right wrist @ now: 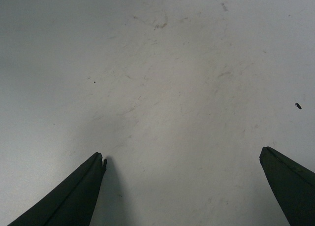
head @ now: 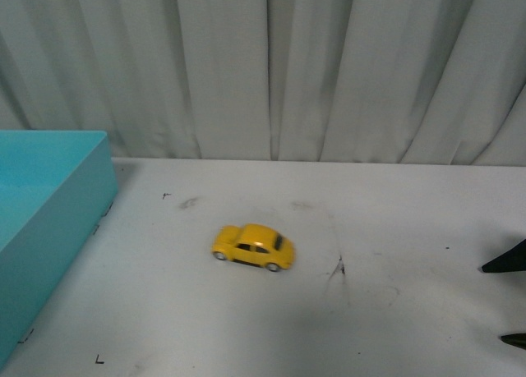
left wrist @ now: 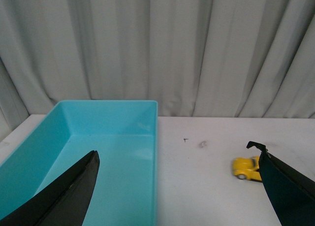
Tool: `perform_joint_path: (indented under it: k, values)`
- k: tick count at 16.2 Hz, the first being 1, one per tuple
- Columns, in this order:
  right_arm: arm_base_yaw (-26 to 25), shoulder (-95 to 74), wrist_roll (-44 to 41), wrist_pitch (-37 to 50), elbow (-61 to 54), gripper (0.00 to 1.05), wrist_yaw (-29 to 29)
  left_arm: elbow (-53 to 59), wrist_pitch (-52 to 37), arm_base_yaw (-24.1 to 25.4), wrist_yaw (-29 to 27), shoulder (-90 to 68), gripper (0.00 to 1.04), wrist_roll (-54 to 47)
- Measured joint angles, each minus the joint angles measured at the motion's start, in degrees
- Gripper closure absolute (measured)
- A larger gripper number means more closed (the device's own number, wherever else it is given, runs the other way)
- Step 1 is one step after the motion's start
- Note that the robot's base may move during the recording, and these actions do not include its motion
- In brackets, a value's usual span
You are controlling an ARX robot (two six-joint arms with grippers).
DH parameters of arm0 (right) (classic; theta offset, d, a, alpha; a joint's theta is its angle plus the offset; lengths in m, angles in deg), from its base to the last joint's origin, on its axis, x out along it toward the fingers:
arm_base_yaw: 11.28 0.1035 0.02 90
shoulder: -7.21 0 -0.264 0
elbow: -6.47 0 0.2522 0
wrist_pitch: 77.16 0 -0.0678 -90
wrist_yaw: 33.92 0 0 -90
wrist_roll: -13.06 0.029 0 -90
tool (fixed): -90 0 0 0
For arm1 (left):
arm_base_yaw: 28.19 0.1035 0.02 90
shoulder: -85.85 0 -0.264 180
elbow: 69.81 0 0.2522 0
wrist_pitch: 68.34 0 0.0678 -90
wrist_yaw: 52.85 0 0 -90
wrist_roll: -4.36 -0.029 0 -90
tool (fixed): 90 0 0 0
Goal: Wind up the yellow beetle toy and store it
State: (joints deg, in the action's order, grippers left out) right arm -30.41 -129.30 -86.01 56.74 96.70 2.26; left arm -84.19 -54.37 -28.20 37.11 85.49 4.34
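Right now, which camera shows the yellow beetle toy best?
The front view: the yellow beetle toy sits whole and unblocked on the table. The left wrist view shows only one end of it, the rest hidden behind a finger of the left claw. The right wrist view shows only table, no toy.

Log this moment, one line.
yellow beetle toy: on table, ungrasped | left gripper: open | right gripper: open | teal bin: no toy

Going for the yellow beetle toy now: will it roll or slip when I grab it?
Probably rolls: the yellow beetle toy stands on its wheels on the smooth white table, so a nudge along its length may send it off. Its glossy rounded body looks slippery; gripping across the sides seems safer. It looks rigid and probably light.
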Motion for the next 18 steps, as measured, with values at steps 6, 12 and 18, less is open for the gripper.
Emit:
perform_joint_path:
  k: [6, 12, 18]
  values:
    - [2.82, 6.56, 7.32, 13.49, -5.88, 0.07, -11.76, 0.0, -0.02, 0.0, 0.0, 0.0, 0.07, 0.0]
    - [5.4, 15.74, 51.47, 65.53, -19.98, 0.07, -19.21, 0.0, 0.0, 0.0, 0.0, 0.0, 0.07, 0.0]
    - [15.17, 35.56, 95.21, 103.69, -46.95, 0.58, 44.19, 0.0, 0.0, 0.0, -0.04, 0.0, 0.07, 0.0]
